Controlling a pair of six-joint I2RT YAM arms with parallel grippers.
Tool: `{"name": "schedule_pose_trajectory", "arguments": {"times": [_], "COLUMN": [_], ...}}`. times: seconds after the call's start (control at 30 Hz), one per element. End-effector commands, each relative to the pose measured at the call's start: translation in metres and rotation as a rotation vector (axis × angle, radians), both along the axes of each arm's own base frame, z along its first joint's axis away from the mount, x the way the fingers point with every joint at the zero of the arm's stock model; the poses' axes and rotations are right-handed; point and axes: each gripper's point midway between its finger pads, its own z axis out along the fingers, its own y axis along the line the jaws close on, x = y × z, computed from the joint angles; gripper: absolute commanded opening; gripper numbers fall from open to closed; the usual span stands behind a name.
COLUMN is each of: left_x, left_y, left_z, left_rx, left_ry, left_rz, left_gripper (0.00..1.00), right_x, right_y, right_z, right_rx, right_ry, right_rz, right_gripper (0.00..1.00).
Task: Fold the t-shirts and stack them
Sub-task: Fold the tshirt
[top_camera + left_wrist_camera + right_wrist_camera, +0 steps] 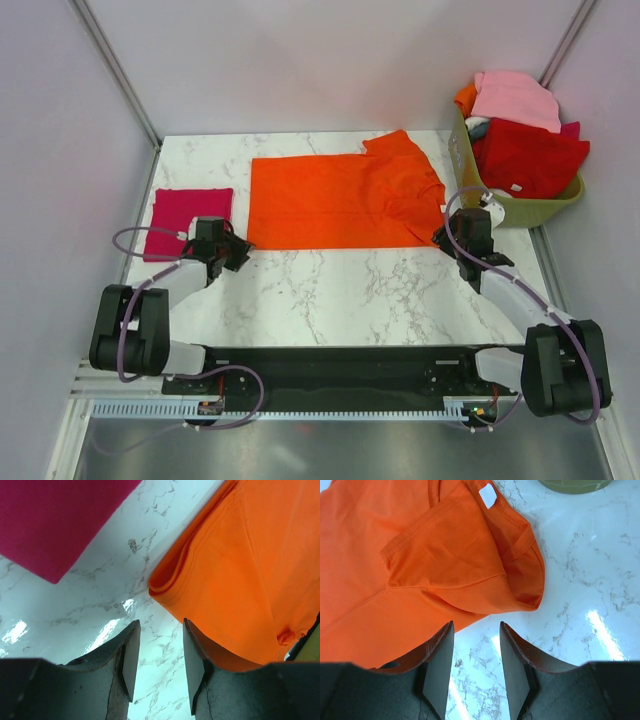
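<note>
The bright orange t-shirt lies flat across the middle of the table, folded lengthwise, a sleeve sticking out at its right end. Its white neck tag shows in the right wrist view. The crimson-magenta t-shirt lies folded as a flat square at the left. My left gripper is open and empty, just off the orange shirt's near left corner, with the magenta shirt to its left. My right gripper is open and empty at the orange shirt's near right corner.
An olive basket at the back right holds several more tees, pink and red on top. Its rim shows at the top of the right wrist view. White marble table with walls on the left, back and right.
</note>
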Motion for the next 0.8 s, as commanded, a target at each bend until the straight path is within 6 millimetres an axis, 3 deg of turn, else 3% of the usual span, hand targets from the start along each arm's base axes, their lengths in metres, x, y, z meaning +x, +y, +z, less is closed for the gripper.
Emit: {"name": "schedule_pose_trajectory", "arguments": {"times": [0.0,0.17,0.4,0.43,0.53,0.57,0.77], "left_x": [0.024,0.029,0.032,0.032,0.034,0.033,0.031], "left_y": [0.001,0.001,0.004,0.004,0.005,0.005,0.012], "left_z": [0.012,-0.003,-0.015,-0.015,-0.016,-0.016,-0.01], "left_rx": [-0.025,-0.031,-0.023,-0.02,-0.01,-0.005,0.024], "left_ry": [-0.067,-0.031,-0.007,-0.007,-0.007,-0.006,-0.007], "left_rz": [0.059,0.081,0.106,0.105,0.105,0.1,0.114], "left_gripper": [0.46,0.35,0.31,0.28,0.05,0.02,0.02], "right_x": [0.008,0.004,0.002,0.002,-0.001,-0.002,-0.006], "right_y": [0.002,-0.002,0.004,0.005,0.005,0.005,0.002], "right_z": [0.017,0.012,-0.007,-0.01,-0.019,-0.022,-0.04], "right_rx": [0.04,0.071,0.168,0.176,0.189,0.194,0.187], "right_ry": [-0.097,-0.121,-0.115,-0.114,-0.1,-0.093,-0.055], "right_rz": [-0.028,-0.074,-0.118,-0.12,-0.134,-0.139,-0.163], "right_gripper": [0.5,0.51,0.53,0.53,0.52,0.52,0.49]}}
